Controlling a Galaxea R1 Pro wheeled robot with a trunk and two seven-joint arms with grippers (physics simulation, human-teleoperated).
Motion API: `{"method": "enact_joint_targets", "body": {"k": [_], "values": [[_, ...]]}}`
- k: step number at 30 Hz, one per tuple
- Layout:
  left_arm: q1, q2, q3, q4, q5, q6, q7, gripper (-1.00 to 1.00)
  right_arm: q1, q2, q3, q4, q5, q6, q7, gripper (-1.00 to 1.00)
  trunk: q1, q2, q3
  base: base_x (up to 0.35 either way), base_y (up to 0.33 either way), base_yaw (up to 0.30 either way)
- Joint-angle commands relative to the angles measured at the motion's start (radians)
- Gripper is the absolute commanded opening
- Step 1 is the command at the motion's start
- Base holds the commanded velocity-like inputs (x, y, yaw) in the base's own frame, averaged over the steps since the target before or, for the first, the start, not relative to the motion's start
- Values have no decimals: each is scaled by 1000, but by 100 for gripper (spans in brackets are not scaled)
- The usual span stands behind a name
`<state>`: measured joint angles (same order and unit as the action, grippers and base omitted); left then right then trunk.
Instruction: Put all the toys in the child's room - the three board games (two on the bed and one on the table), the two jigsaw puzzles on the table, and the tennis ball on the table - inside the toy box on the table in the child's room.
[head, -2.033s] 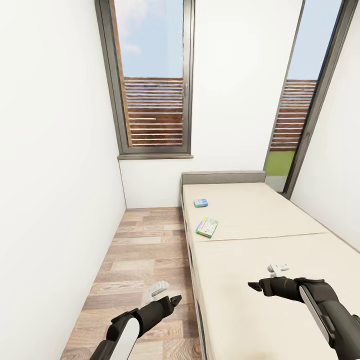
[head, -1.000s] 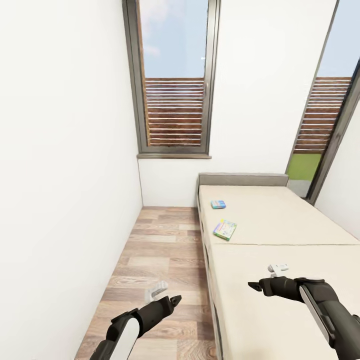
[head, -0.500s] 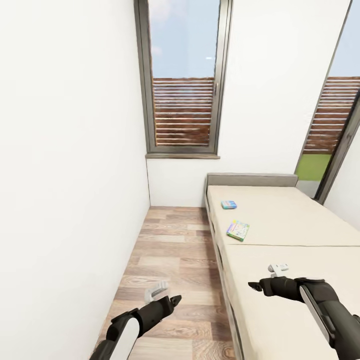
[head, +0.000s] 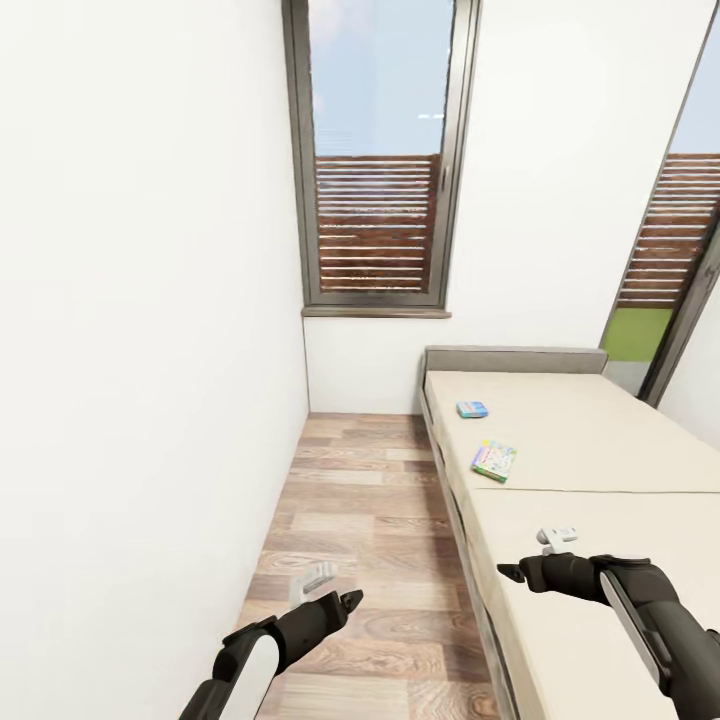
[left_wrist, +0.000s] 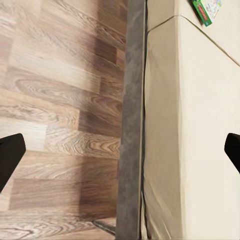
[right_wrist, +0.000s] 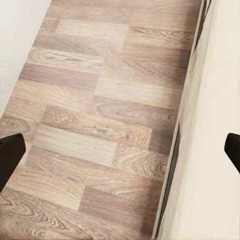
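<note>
Head view of a narrow white-walled room, with the bed (head: 600, 470) as landmark. The bed, cream-covered with a grey headboard, lies along the right side; a wood-plank floor (head: 360, 500) runs beside its left edge up to the far wall. A tall window (head: 378, 160) with a slatted wooden screen outside stands in the far wall, beyond the floor strip and just left of the headboard; a 2nd glazed opening (head: 670, 250) stands past the bed's far right corner.

2 board games lie flat on the bed, near its left edge and toward the headboard. The blue game box (head: 472, 409) is the one closer to the headboard. The white-green game box (head: 494, 460) lies apart from it, further from the headboard, just short of the seam across the cover; in the left wrist view a corner of it (left_wrist: 207, 9) shows on the cover near the bed's edge.

The left pincer (head: 348, 601) hangs over the floor beside the bed, its fingers set apart, the tips far apart in the left wrist view and nothing between them. The right pincer (head: 508, 573) hangs over the bed's near portion, likewise spread wide and empty, well short of both boxes.
</note>
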<state>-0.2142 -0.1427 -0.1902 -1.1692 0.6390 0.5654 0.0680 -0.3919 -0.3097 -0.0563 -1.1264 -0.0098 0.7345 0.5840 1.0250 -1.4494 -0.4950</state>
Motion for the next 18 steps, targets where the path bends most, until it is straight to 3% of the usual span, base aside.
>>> {"method": "enact_joint_targets", "body": {"k": [1,18], "values": [[-1,0,0,-1,10,4,7,100,-1,0,-1,-1,-1,6,4,100,0,-1,-1,0,53,1],[-1,0,-2,-1,10,4,7,100,-1,-2,-2,-1,-1,7,4,100,0,-1,-1,43,62,0]]}}
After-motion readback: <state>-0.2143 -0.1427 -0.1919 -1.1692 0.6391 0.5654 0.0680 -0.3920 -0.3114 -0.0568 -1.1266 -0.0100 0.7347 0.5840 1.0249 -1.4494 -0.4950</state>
